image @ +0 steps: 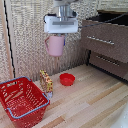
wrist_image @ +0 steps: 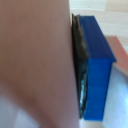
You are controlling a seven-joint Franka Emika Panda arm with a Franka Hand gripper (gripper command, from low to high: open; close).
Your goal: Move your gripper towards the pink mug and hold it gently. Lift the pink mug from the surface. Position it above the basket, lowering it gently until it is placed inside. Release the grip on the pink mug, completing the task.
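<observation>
Mug (image: 55,45) hangs clamped in the closed gripper (image: 60,34), high above the floor, well apart from the basket (image: 21,100).

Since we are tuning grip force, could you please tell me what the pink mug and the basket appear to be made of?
The pink mug, held aloft in the end effector, looks like smooth, matte plastic or glazed ceramic: uniform pale pink, no pattern; the frames cannot settle which. The basket looks like rigid moulded plastic: bright red open lattice walls, with a blue-grey handle along the rim.
</observation>
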